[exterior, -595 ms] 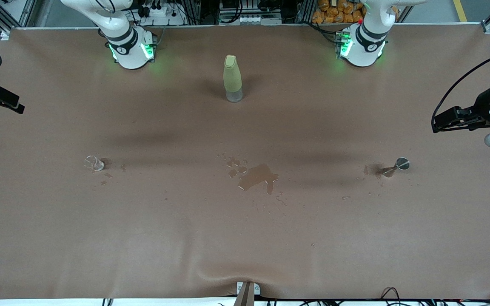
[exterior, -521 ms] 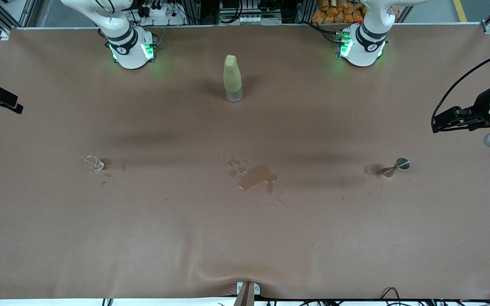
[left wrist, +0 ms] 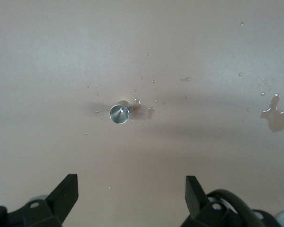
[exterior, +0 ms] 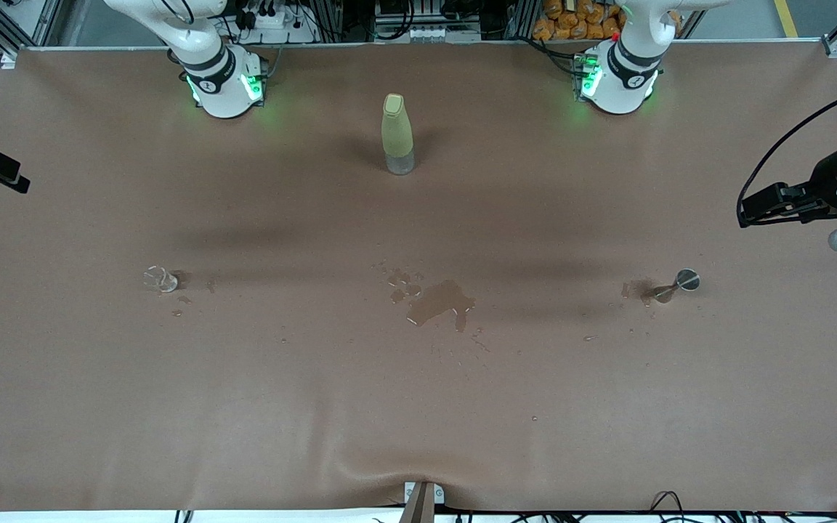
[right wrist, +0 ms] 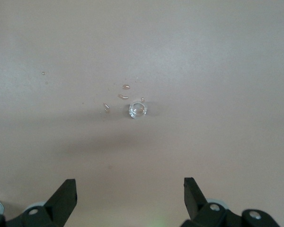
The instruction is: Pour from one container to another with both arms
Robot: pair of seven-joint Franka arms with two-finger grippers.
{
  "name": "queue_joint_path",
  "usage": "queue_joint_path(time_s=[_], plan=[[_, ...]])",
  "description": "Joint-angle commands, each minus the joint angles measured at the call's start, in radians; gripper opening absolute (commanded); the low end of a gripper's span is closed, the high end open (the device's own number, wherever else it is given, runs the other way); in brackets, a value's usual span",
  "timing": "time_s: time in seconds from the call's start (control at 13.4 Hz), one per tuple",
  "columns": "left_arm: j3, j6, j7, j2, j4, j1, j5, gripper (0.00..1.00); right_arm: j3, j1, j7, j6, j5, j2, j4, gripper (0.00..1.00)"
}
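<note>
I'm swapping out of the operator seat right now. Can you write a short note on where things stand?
Left pincer: open, empty, high over the small silvery-rimmed cup.
Right pincer: open, empty, high over the tiny clear glass cup.
Both cups stand on the brown table, at opposite ends.
A puddle lies mid-table, droplets by each cup.
Done: nothing is held.
Left: grasp both cups and pour clear into silvery.

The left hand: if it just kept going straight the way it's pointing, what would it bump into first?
Probably the bare tablecloth, just short of the grey-rimmed cup. The left hand is open, and depth is hard to judge.
</note>
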Motion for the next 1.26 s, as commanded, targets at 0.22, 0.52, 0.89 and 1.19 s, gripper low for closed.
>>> queue_joint_path(time_s=[0.22, 0.52, 0.89, 1.19], plan=[[-0.001, -0.011, -0.014, -0.002, 0.015, -0.002, -0.016, 1.0, 0.011, -0.027, -0.045, -0.044, 0.001, 0.038, 0.018, 1.0], [-0.002, -0.011, -0.012, 0.007, 0.015, 0.005, -0.019, 1.0, 0.011, -0.056, -0.204, -0.032, 0.007, 0.091, 0.018, 1.0], [-0.005, -0.01, -0.012, 0.028, 0.015, -0.012, -0.028, 1.0, 0.011, -0.122, -0.457, -0.003, 0.131, 0.149, 0.015, 1.0], [-0.009, -0.007, -0.012, 0.047, 0.015, -0.023, -0.03, 1.0, 0.011, -0.23, -0.85, 0.015, 0.289, 0.211, 0.0, 1.0]])
